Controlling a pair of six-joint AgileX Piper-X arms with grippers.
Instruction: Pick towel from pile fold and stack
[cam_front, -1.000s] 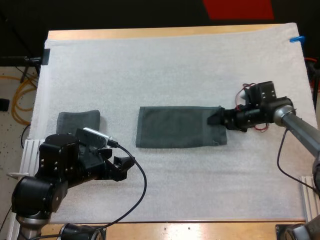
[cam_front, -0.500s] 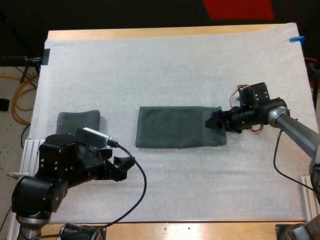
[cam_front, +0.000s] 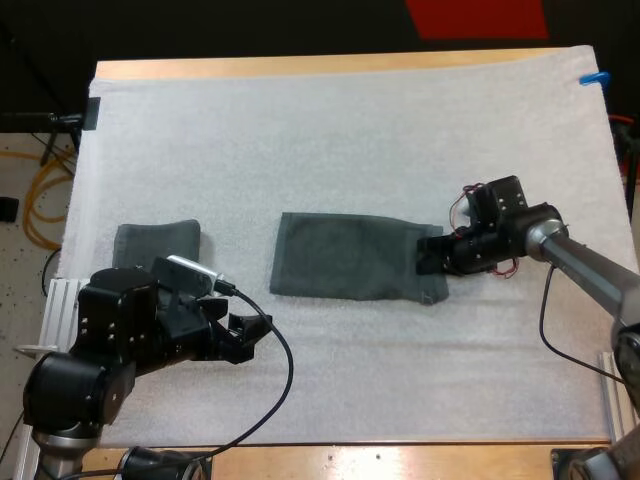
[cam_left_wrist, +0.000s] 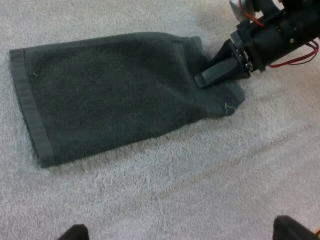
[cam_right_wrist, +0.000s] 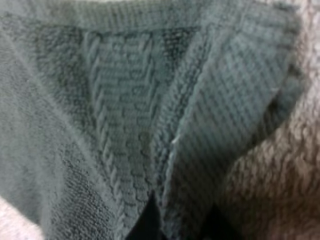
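Note:
A dark grey-green towel (cam_front: 350, 257) lies flat as a long folded strip in the middle of the mat. My right gripper (cam_front: 431, 256) is at its right short edge, shut on the towel, and the cloth there is slightly bunched. The right wrist view has the towel's hem (cam_right_wrist: 150, 120) gathered between the near fingertips (cam_right_wrist: 148, 220). In the left wrist view the towel (cam_left_wrist: 115, 90) lies ahead, with the other arm's gripper (cam_left_wrist: 215, 74) at its far end. My left gripper (cam_front: 246, 336) hovers open near the mat's front left, clear of any cloth.
A small folded towel (cam_front: 157, 241) sits at the left of the white mat (cam_front: 330, 130), just behind my left arm. Bare mat stretches behind and in front of the long towel.
My right gripper slid left onto the towel's right edge and shut on it, nudging that end inward. The left arm has not moved.

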